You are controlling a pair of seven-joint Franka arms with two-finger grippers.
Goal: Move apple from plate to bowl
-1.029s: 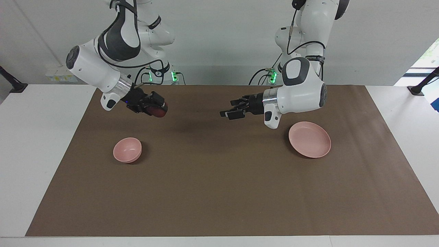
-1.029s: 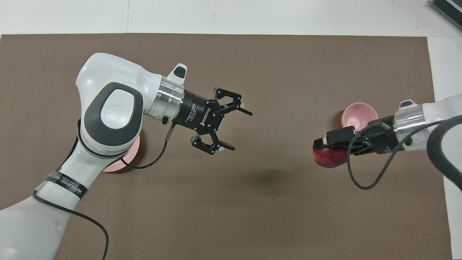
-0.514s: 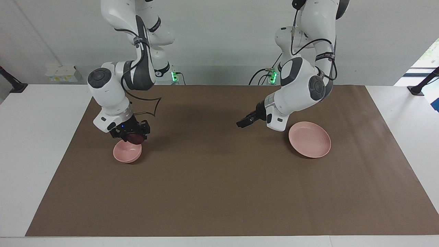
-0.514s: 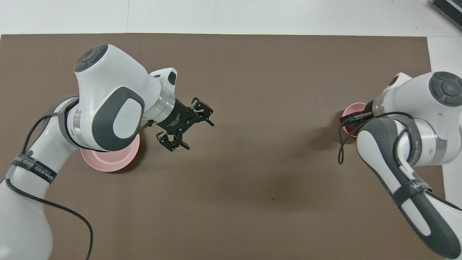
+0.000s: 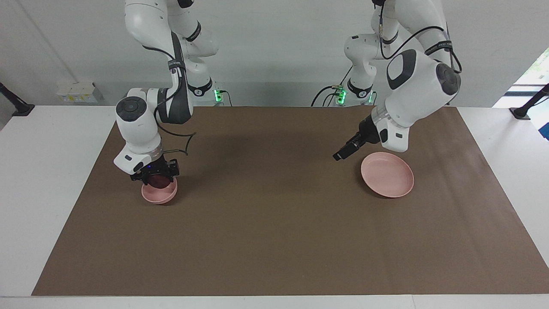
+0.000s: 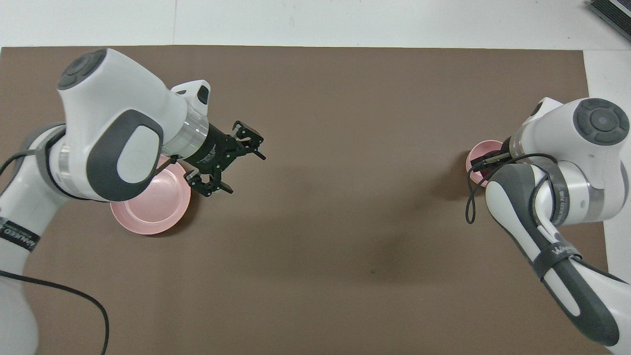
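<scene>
The small pink bowl [image 5: 159, 195] stands toward the right arm's end of the table; it also shows in the overhead view [image 6: 474, 155]. My right gripper [image 5: 156, 179] points down into the bowl and is shut on the dark red apple [image 5: 159, 182], which sits low at the bowl's rim. In the overhead view the right arm hides most of the apple [image 6: 486, 170] and the right gripper [image 6: 489, 165]. The flat pink plate [image 5: 387, 174] lies bare toward the left arm's end and also shows in the overhead view [image 6: 148, 212]. My left gripper [image 5: 342, 155] hangs open and empty beside the plate and shows in the overhead view [image 6: 246, 175].
A brown mat [image 5: 274, 240] covers the table between white margins. A dark object [image 6: 611, 12] lies at the table's corner, farther from the robots at the right arm's end.
My right gripper has carried the apple from mid-air down into the bowl. My left arm has drawn back toward its own end, and its open gripper now hangs beside the plate.
</scene>
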